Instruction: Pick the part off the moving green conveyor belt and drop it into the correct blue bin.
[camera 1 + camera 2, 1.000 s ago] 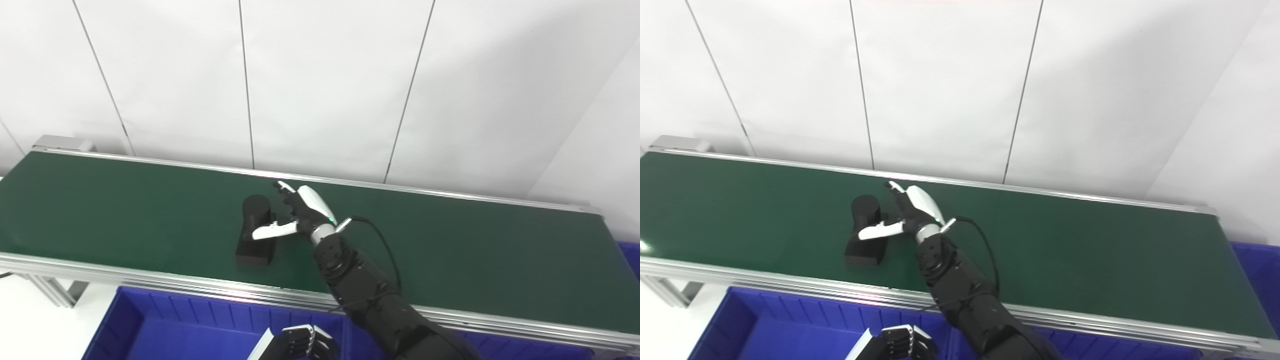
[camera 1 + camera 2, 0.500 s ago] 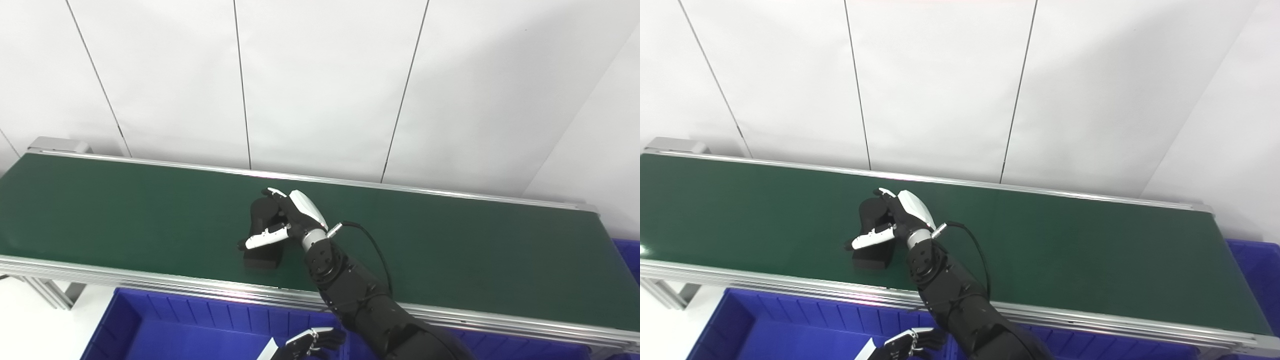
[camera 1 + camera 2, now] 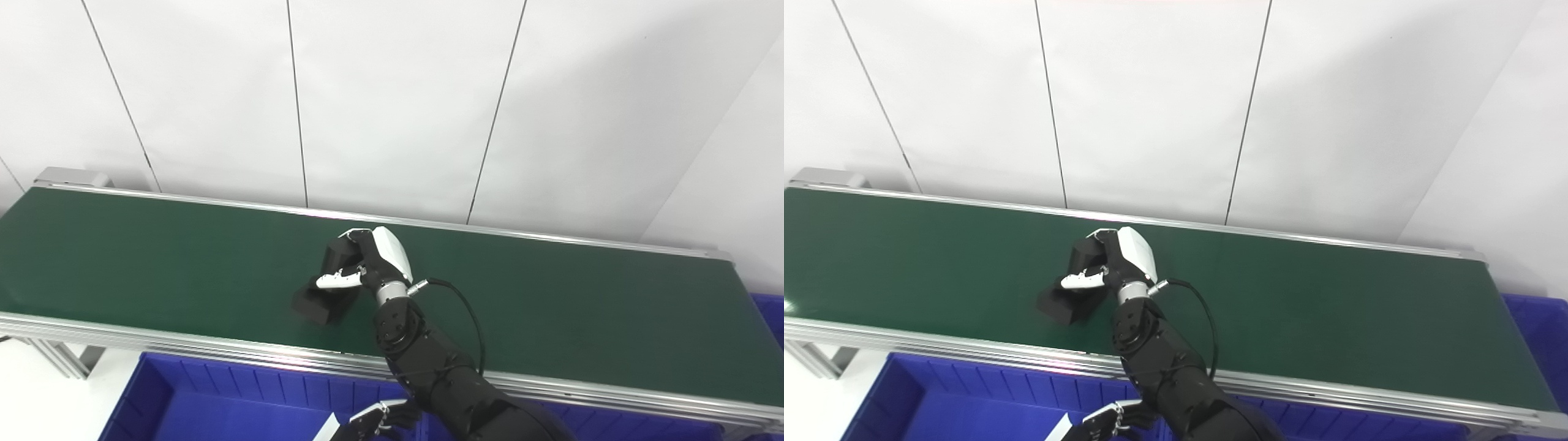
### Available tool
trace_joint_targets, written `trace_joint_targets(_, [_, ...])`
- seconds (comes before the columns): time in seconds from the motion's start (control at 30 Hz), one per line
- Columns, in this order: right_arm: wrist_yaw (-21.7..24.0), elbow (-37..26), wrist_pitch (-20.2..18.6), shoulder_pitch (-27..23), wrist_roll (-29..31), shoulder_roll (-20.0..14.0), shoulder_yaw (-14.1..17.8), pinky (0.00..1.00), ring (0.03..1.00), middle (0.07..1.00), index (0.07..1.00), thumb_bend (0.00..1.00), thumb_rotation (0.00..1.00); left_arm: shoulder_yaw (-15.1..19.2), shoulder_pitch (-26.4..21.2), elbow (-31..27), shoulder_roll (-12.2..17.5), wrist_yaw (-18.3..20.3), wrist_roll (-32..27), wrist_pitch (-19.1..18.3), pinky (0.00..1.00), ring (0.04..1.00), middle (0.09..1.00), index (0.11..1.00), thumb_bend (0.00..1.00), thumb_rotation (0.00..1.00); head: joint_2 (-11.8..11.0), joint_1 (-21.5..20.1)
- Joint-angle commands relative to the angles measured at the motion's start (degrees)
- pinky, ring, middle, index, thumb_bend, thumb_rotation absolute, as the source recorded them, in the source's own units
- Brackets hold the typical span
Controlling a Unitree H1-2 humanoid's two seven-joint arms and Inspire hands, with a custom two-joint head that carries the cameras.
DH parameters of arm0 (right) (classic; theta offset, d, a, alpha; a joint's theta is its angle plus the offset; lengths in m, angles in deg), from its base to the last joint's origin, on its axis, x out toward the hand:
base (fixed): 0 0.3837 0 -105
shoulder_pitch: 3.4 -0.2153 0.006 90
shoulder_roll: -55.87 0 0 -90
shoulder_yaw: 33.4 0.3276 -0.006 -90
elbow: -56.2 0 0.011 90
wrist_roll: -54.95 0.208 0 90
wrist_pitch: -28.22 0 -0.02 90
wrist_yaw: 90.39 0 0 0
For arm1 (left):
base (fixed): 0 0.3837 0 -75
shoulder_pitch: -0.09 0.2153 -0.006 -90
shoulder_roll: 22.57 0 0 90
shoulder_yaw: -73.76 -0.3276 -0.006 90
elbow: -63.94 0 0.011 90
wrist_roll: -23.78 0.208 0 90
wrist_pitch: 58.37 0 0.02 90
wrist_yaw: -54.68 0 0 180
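- The right hand (image 3: 376, 260) has its fingers and thumb wrapped around the round upper end of the black part (image 3: 327, 288).
- The part hangs tilted from that grip, with its blocky lower end below and to the left of the fingers, over the green belt (image 3: 153, 257).
- Whether the block touches the belt cannot be told.
- The left hand (image 3: 1108, 422) shows only at the bottom edge, above the blue bin (image 3: 955, 404); how far open it is cannot be told.

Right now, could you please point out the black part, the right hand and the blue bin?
black part (image 3: 315, 302): left eye view, its lower block end.
right hand (image 3: 378, 260): left eye view, its back.
blue bin (image 3: 202, 384): left eye view, far wall.
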Motion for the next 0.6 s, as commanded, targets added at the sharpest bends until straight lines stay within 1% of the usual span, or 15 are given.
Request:
trace_joint_targets(0.0, [-2.46, -1.04, 4.03, -2.10, -0.35, 1.01, 0.05, 0.29, 0.371, 0.468, 0.534, 0.51, 0.00, 0.14, -1.26, -0.85, 0.34, 0.05, -1.03, 2.27, 0.70, 0.764, 0.800, 0.796, 1.00, 0.84, -0.03, -0.12])
trace_joint_targets(0.07, [-3.04, -1.13, 4.48, -1.82, -0.08, 0.86, 0.24, 0.28, 0.366, 0.462, 0.535, 0.51, 0.00, 0.10, -1.74, -0.44, 0.55, 0.24, -1.60, 2.27, 0.70, 0.764, 0.799, 0.796, 1.00, 0.84, -0.17, -0.32])
trace_joint_targets(0.13, [-3.63, -1.50, 4.68, -1.31, -0.05, 0.54, 0.35, 0.29, 0.372, 0.474, 0.532, 0.51, 0.00, 0.13, -2.23, 0.01, 0.75, 0.44, -2.19, 2.28, 0.69, 0.757, 0.791, 0.794, 1.00, 0.84, -0.27, -0.53])
trace_joint_targets(0.17, [-3.89, -1.73, 4.62, -1.05, -0.09, 0.39, 0.37, 0.24, 0.357, 0.462, 0.535, 0.51, 0.00, 0.24, -2.38, 0.22, 0.75, 0.61, -2.62, 2.28, 0.68, 0.746, 0.781, 0.787, 1.00, 0.82, -0.27, -0.57])
trace_joint_targets(0.2, [-4.25, -1.92, 4.66, -0.79, -0.13, 0.26, 0.42, 0.24, 0.356, 0.462, 0.535, 0.51, 0.00, 0.34, -2.49, 0.34, 0.73, 0.75, -3.02, 2.28, 0.68, 0.745, 0.780, 0.787, 1.00, 0.82, -0.29, -0.62])
trace_joint_targets(0.23, [-4.60, -2.76, 4.88, -0.07, 0.20, 0.04, 0.85, 0.24, 0.364, 0.477, 0.530, 0.51, 0.00, 0.58, -2.54, 0.53, 0.58, 1.25, -3.80, 2.28, 0.68, 0.741, 0.776, 0.784, 1.00, 0.81, -0.26, -0.76])
trace_joint_targets(0.3, [-4.81, -4.09, 5.13, 0.94, 0.70, -0.29, 1.56, 0.22, 0.358, 0.471, 0.532, 0.50, 0.00, 0.91, -2.66, 0.81, 0.43, 2.01, -4.60, 2.28, 0.68, 0.746, 0.781, 0.789, 1.00, 0.80, -0.06, -1.04])
trace_joint_targets(0.33, [-4.65, -5.47, 5.06, 1.72, 1.06, -0.53, 2.02, 0.21, 0.356, 0.463, 0.533, 0.50, 0.00, 1.01, -2.71, 0.91, 0.43, 2.16, -4.57, 2.28, 0.68, 0.748, 0.785, 0.793, 1.00, 0.80, -0.06, -1.04])
trace_joint_targets(0.37, [-4.48, -7.24, 4.85, 2.60, 1.27, -0.81, 2.40, 0.21, 0.361, 0.477, 0.529, 0.50, 0.00, 1.16, -2.76, 1.00, 0.41, 2.34, -4.57, 2.28, 0.68, 0.748, 0.786, 0.794, 1.00, 0.80, 0.10, -1.22])
trace_joint_targets(0.4, [-4.17, -9.66, 4.52, 3.78, 1.36, -1.21, 2.69, 0.25, 0.418, 0.510, 0.498, 0.51, 0.00, 1.35, -2.74, 1.05, 0.34, 2.46, -4.59, 2.28, 0.68, 0.750, 0.787, 0.795, 1.00, 0.80, 0.10, -1.22])
trace_joint_targets(0.47, [-2.67, -17.23, 2.35, 7.21, 1.41, -2.25, 3.18, 0.30, 0.451, 0.500, 0.488, 0.51, 0.00, 1.68, -2.66, 1.11, 0.19, 2.41, -4.50, 2.28, 0.69, 0.755, 0.789, 0.791, 1.00, 0.81, 0.16, -1.40])
trace_joint_targets(0.5, [-1.78, -22.41, 0.99, 9.55, 1.37, -2.90, 3.47, 0.31, 0.457, 0.587, 0.488, 0.50, 0.00, 1.87, -2.55, 1.15, 0.10, 2.28, -4.50, 2.28, 0.70, 0.759, 0.791, 0.788, 1.00, 0.81, 0.35, -1.52])
trace_joint_targets(0.53, [-1.12, -27.19, -0.18, 11.71, 1.24, -3.52, 3.71, 0.37, 0.462, 0.615, 0.486, 0.49, 0.00, 2.12, -2.40, 1.16, 0.02, 2.21, -4.54, 2.28, 0.71, 0.768, 0.795, 0.785, 1.00, 0.81, 0.50, -1.78])
trace_joint_targets(0.57, [-0.34, -31.98, -0.87, 13.94, 1.26, -4.18, 4.05, 0.40, 0.463, 0.627, 0.486, 0.49, 0.00, 2.47, -2.16, 1.14, -0.16, 2.25, -4.82, 2.28, 0.72, 0.777, 0.799, 0.783, 1.00, 0.81, 0.73, -1.89])
